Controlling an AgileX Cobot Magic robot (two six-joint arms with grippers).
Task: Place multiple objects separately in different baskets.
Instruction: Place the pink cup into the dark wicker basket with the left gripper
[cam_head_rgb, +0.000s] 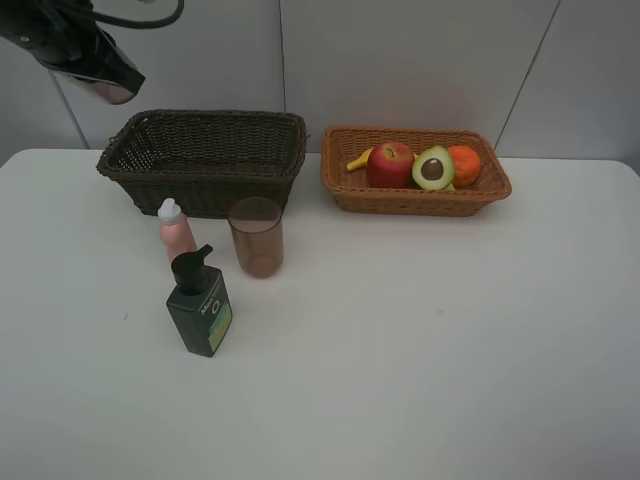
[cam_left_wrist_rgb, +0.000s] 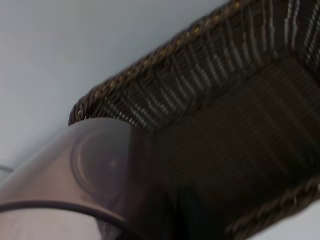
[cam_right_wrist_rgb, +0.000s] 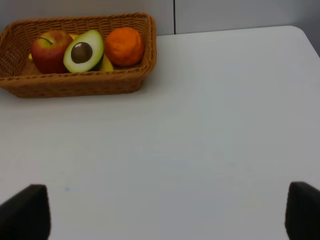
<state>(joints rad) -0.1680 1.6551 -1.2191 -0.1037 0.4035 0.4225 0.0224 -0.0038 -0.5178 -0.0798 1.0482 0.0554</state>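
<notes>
My left gripper (cam_head_rgb: 98, 78) is shut on a translucent brownish-pink cup (cam_head_rgb: 108, 91), held tilted high above the left end of the dark brown basket (cam_head_rgb: 205, 155). In the left wrist view the cup (cam_left_wrist_rgb: 90, 170) fills the foreground over the basket's empty bottom (cam_left_wrist_rgb: 235, 150). A second cup (cam_head_rgb: 256, 237), the pink bottle (cam_head_rgb: 176, 230) and the dark green pump bottle (cam_head_rgb: 200, 305) stand on the table in front of that basket. The tan basket (cam_head_rgb: 480, 195) holds the apple (cam_head_rgb: 390, 165), avocado (cam_head_rgb: 433, 168), orange (cam_head_rgb: 464, 163) and banana (cam_head_rgb: 359, 159). My right gripper (cam_right_wrist_rgb: 162, 215) is open and empty.
The white table (cam_head_rgb: 420, 340) stretches in front of and to the right of both baskets. In the right wrist view the tan basket (cam_right_wrist_rgb: 75, 85) with the fruit lies far ahead of the gripper. A grey wall stands behind the baskets.
</notes>
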